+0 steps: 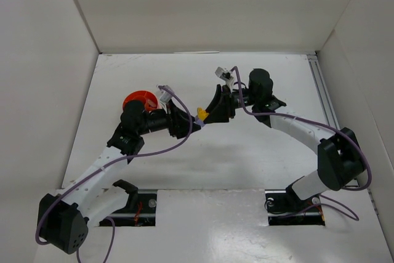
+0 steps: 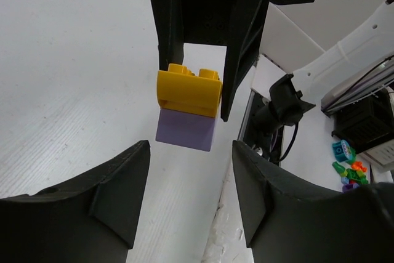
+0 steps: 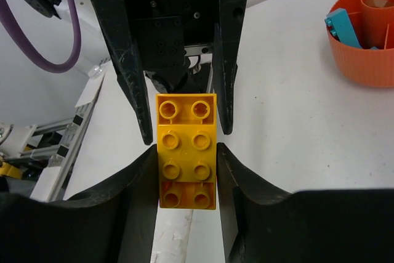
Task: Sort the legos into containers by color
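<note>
My right gripper (image 3: pixel 186 170) is shut on a yellow studded brick (image 3: pixel 188 127) and holds it above the table's middle (image 1: pixel 201 113). The left wrist view shows the yellow brick (image 2: pixel 188 90) stacked on a purple brick (image 2: pixel 186 130). My left gripper (image 2: pixel 191 183) faces it, open and empty. Its fingers (image 3: pixel 138 90) flank the brick's far end without clamping it. The grippers meet tip to tip in the top view, left (image 1: pixel 186 121) and right (image 1: pixel 215 112). The orange-red bowl (image 1: pixel 138 98) stands behind my left wrist and holds a teal brick (image 3: pixel 343 26).
White walls enclose the table on three sides. A metal rail (image 1: pixel 323 93) runs along the right edge. A small heap of coloured bricks (image 2: pixel 348 167) shows at the far right of the left wrist view, beyond the right arm's base (image 2: pixel 277 109).
</note>
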### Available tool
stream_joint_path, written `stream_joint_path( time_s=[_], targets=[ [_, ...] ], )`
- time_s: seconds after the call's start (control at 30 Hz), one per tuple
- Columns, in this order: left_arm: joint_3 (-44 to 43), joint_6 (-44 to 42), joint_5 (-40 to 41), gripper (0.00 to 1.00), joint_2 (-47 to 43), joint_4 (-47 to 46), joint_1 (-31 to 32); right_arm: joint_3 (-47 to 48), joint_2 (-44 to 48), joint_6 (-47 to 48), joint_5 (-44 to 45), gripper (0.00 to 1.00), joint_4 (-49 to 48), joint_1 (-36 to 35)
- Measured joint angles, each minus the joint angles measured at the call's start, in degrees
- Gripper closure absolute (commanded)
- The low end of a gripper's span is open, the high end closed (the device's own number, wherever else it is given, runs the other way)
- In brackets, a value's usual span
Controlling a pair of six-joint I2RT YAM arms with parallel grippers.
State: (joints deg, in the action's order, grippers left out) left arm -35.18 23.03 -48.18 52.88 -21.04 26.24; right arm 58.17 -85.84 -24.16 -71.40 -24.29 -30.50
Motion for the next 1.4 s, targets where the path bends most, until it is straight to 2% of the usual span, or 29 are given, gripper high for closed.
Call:
stream_joint_path(
  time_s=[0.43,0.57,0.63,0.77,0.87,1.07,1.4],
  targets=[
    [-0.02,0.17,0.42,0.55,1.38,-0.17,1.40,-0.02,0.00,-0.74,0.02,0.84,-0.74,-1.55],
    [-0.02,0.61,-0.11,0.67,1.38,-0.31,1.49,-0.22,-0.02,-0.39,0.50,0.84,-0.87,-2.12],
    [-0.02,0.83,-0.33,0.79,1.38,-0.15,1.53,-0.57,0.00,-0.04,0.50,0.85,-1.29,-2.16],
    [-0.02,0.98,-0.26,0.95,1.38,-0.07,1.53,-0.72,-0.02,0.20,0.50,0.85,-1.81,-2.19],
    [-0.02,0.98,0.33,0.99,1.29,0.33,1.57,-0.85,-0.02,0.39,0.66,0.85,-1.88,-2.08],
    [-0.02,0.48,4.02,1.00,0.28,2.62,2.23,-1.31,-0.02,1.03,0.79,0.85,-2.38,-0.92],
    [-1.14,1.42,19.52,1.00,-2.97,13.81,1.42,-5.11,1.33,4.33,1.86,0.85,1.42,12.57]
  ],
)
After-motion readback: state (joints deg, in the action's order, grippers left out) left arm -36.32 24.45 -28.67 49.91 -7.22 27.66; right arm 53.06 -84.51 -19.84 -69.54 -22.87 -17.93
